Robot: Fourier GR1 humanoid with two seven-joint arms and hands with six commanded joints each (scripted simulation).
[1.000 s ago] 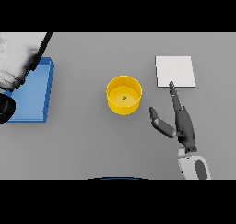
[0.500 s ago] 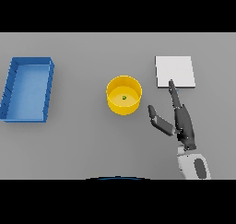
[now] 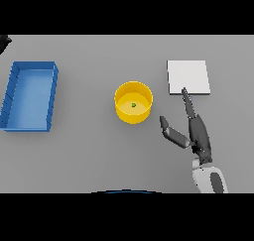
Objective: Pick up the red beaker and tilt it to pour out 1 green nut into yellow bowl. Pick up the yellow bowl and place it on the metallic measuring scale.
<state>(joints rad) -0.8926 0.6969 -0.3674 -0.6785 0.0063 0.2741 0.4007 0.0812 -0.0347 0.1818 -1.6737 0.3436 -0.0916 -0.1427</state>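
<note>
We see our right hand (image 3: 197,132) fingers straight, right of yellow bowl (image 3: 133,102) holding green nut (image 3: 133,105), scale (image 3: 188,77) beyond.

Yellow bowl (image 3: 133,103) smooth, plastic-looking; scale (image 3: 188,77) pale matt; table (image 3: 99,150) matt grey.

Lab-style test bench — plain grey table (image 3: 89,160), metallic measuring scale (image 3: 188,77), blue tray (image 3: 30,96)

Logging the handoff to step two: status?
Right hand open, beside yellow bowl, not touching. Green nut in bowl. Left hand partly in view. Path to scale unobstructed.
</note>
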